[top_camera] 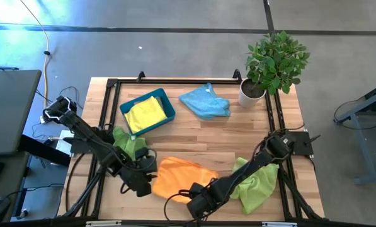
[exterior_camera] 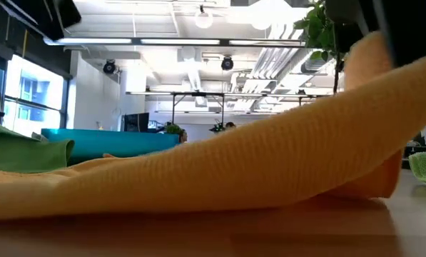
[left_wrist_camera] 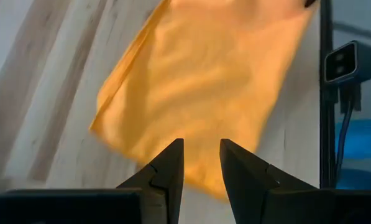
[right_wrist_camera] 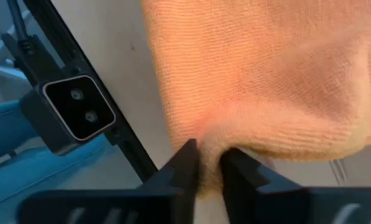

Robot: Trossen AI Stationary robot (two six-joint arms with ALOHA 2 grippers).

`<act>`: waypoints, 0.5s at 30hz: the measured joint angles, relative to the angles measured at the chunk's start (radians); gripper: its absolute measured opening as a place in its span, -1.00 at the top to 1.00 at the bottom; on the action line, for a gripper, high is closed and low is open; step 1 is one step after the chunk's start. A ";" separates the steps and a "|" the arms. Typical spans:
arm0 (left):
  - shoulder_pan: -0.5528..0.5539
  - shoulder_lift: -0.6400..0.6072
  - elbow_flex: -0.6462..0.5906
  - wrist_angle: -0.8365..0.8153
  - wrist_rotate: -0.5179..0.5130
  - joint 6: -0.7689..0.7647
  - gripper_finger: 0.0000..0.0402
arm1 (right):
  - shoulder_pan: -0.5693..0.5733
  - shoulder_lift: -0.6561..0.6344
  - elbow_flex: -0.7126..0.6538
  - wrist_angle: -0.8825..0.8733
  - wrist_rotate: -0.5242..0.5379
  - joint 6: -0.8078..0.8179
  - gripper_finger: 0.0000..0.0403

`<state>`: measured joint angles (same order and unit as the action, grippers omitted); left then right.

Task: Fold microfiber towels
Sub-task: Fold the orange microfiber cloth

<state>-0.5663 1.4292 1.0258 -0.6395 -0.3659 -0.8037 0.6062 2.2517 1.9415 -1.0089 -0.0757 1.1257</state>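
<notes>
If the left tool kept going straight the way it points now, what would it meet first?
Most likely the orange towel: the left tool, fingers apart, points straight at the towel's near edge, which shows in the gap. How far off that edge is cannot be judged.

a teal plastic tray (top_camera: 168, 104) sits on the far left part of the wooden table (top_camera: 238, 135) — in the low view it shows as a long teal wall (exterior_camera: 113, 143). a potted plant (top_camera: 273, 63) in a white pot stands at the far right corner, and a small camera (left_wrist_camera: 342, 62) is clamped to the black frame at the table's near edge.
</notes>
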 joint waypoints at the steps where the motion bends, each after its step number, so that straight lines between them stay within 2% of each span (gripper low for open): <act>1: 0.006 0.000 -0.025 0.052 0.000 0.018 0.54 | 0.003 0.000 0.000 -0.005 0.000 0.000 0.62; 5: 0.032 0.012 -0.107 0.232 0.002 0.074 0.54 | 0.004 0.000 0.006 -0.076 -0.012 -0.001 0.32; 8: 0.051 0.044 -0.139 0.284 0.031 0.083 0.54 | 0.006 0.000 0.026 -0.156 -0.016 -0.019 0.18; 15: 0.075 0.158 -0.148 0.339 0.043 0.132 0.54 | 0.021 -0.001 0.050 -0.353 -0.008 -0.130 0.13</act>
<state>-0.4912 1.5869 0.8777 -0.3005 -0.3232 -0.6714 0.6269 2.2502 1.9911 -1.3618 -0.0838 0.9955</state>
